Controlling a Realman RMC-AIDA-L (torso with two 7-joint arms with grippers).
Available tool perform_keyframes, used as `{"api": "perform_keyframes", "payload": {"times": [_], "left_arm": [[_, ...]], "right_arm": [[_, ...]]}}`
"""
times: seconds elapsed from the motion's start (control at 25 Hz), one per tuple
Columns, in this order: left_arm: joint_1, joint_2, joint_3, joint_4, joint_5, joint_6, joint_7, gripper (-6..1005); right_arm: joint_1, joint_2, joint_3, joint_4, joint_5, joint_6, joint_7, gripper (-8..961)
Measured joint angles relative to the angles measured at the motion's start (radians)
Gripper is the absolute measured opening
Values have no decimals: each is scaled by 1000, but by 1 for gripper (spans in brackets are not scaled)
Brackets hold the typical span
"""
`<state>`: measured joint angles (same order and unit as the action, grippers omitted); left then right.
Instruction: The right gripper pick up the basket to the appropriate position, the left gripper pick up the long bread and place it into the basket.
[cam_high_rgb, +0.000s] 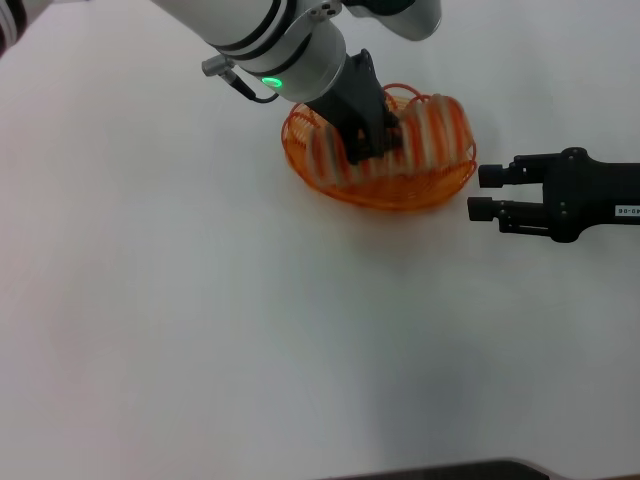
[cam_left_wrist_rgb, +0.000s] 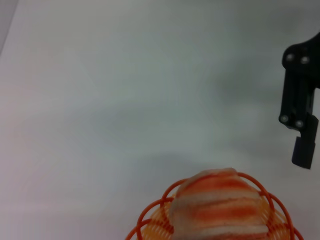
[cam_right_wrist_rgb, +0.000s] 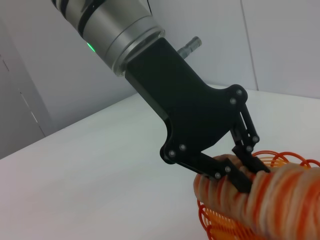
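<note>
The orange wire basket (cam_high_rgb: 442, 186) stands on the white table at the upper middle of the head view. The long bread (cam_high_rgb: 432, 132), striped orange and cream, lies inside it, leaning against the far rim. My left gripper (cam_high_rgb: 372, 145) reaches down into the basket and its fingers clamp the loaf near its middle. The right wrist view shows the left gripper (cam_right_wrist_rgb: 241, 172) on the bread (cam_right_wrist_rgb: 282, 200) above the basket (cam_right_wrist_rgb: 215, 226). My right gripper (cam_high_rgb: 482, 192) is open and empty, just right of the basket and apart from it.
The white table (cam_high_rgb: 200, 330) stretches wide to the left and front of the basket. The left wrist view shows the bread's end (cam_left_wrist_rgb: 220, 200) in the basket (cam_left_wrist_rgb: 149, 220) and a finger (cam_left_wrist_rgb: 303, 150) of the right gripper beyond.
</note>
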<state>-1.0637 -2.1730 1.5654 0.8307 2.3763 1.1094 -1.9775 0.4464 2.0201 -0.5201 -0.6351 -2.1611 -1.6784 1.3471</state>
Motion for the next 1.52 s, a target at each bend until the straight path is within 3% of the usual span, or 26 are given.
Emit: {"api": "perform_keyframes", "payload": {"times": [0.16,0.44,0.6,0.72,0.84,0.96,1.16,1.28,1.4,1.52], "left_arm": [[-3,1,1,6,1,-6,-48,119],[23,4,-9,14,1,-7,-45,397],[89,4,-10,88,-1,0,-39,546],[163,4,-40,182,-14,23,-45,605],[261,3,-152,267,-76,71,-40,663],[341,3,-279,282,-169,112,-22,722],[485,11,-566,150,-382,252,108,889],[555,14,-727,53,-416,368,222,888],[617,14,-832,-13,-410,462,301,888],[671,13,-873,-36,-406,494,342,888]], "right_arm": [[1,0,0,0,-2,1,0,538],[4,0,0,0,-3,0,1,538],[10,0,0,0,-4,-1,1,538],[14,-3,-1,0,-5,-1,4,538],[17,-6,-5,-4,-5,-3,12,538],[19,-8,-3,-5,-4,-5,14,538],[22,-10,0,-8,-2,-7,14,538],[26,-11,0,-9,-1,-7,15,538],[30,-12,2,-10,0,-8,22,538],[37,-13,1,-11,0,-8,32,538]]}}
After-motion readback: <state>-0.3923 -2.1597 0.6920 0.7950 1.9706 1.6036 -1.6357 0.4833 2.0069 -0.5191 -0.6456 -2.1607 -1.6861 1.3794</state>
